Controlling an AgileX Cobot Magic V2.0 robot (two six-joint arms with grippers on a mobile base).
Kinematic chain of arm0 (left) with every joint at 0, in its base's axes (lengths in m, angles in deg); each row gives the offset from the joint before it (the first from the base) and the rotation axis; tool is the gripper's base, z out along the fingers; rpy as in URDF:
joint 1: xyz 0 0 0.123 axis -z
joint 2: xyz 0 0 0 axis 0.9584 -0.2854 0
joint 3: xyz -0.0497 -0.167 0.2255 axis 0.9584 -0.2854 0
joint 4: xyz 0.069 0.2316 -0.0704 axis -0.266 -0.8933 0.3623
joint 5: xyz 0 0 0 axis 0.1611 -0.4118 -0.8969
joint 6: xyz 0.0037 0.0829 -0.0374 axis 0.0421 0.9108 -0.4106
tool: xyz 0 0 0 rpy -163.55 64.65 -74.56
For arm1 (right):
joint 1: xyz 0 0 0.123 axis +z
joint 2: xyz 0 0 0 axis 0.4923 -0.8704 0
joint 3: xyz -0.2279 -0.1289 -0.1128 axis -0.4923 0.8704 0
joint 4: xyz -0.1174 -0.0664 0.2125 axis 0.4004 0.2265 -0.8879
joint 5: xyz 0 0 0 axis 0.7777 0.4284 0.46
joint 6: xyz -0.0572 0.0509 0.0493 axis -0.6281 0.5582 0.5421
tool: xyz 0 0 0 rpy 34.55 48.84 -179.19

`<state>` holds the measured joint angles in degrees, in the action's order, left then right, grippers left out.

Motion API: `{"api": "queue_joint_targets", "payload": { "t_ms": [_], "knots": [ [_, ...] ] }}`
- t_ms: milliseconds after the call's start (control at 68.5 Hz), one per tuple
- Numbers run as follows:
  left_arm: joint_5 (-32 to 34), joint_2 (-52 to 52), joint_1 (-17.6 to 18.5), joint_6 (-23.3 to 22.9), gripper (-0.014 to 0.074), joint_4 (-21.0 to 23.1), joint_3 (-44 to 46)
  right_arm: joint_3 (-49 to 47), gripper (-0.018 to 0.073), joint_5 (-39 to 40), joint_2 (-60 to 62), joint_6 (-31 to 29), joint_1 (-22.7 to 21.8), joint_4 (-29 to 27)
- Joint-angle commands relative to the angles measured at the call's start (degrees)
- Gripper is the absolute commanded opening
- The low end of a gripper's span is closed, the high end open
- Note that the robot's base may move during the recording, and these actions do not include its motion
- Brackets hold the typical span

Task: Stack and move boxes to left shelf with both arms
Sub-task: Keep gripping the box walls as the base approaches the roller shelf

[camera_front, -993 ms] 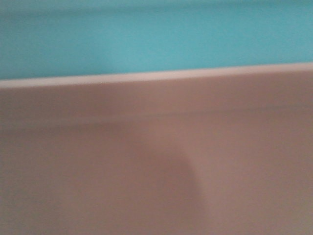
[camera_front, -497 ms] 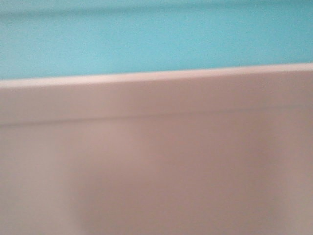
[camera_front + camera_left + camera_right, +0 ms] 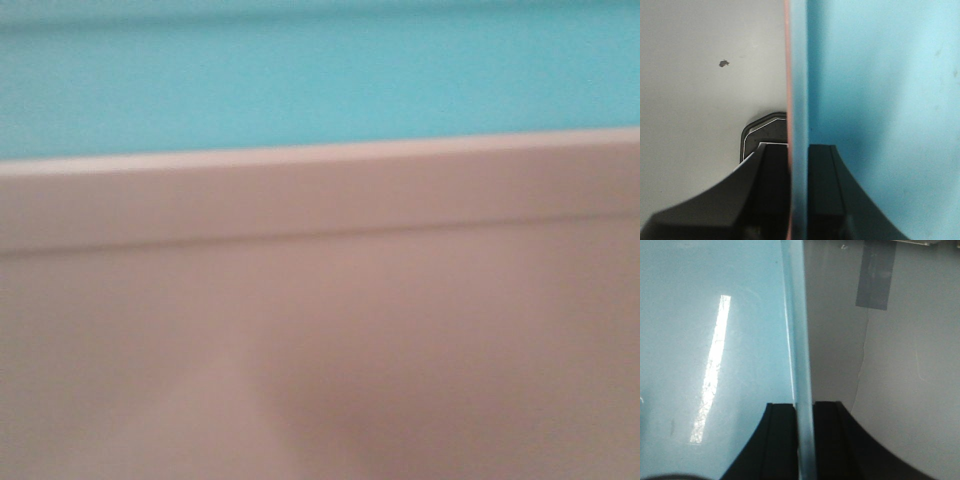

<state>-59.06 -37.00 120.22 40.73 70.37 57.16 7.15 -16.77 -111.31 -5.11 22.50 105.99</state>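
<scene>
Salmon pink plastic fills the lower two thirds of the front view, blurred and very close to the lens: this is the side wall of the salmon pink bin (image 3: 320, 330), smooth and matte, with a paler rounded rim running almost level across the frame and a faint moulded line just below it. Above that rim shows the light blue bin (image 3: 300, 80), a plain sky-blue surface with a soft darker band near the top. In the left wrist view the two walls stand edge-on together, a thin pink strip pressed against the outside of a thicker pale blue rim, so the blue bin sits nested inside the pink one. The left gripper (image 3: 799, 150) is clamped over this doubled wall, one black finger (image 3: 771, 175) outside on the pink side and the other inside against the blue. A grey surface (image 3: 700, 100) with one small dark speck (image 3: 722, 63) lies beyond. In the right wrist view the right gripper (image 3: 804, 407) is likewise closed on the blue bin's rim, fingers (image 3: 781, 432) on either side of it; a long glare streak lies on the glossy blue inside. Outside it, a strip of grey tape (image 3: 875, 275) is stuck to the grey surface. Whether the bins rest on that surface cannot be told.
</scene>
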Motion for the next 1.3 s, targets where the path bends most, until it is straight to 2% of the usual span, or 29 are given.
{"api": "queue_joint_targets", "payload": {
  "t_ms": [0,1286],
  "knots": [
    [-4.53,2.1,2.07,-0.56,-0.0003,12.22,2.84,-2.72,0.0029,-5.19,1.59,0.47,1.28,-6.09],
    [-4.53,2.1,2.07,-0.56,-0.0003,12.11,2.84,-2.72,0.0029,-5.19,1.59,0.47,1.28,-6.04]
  ]
}}
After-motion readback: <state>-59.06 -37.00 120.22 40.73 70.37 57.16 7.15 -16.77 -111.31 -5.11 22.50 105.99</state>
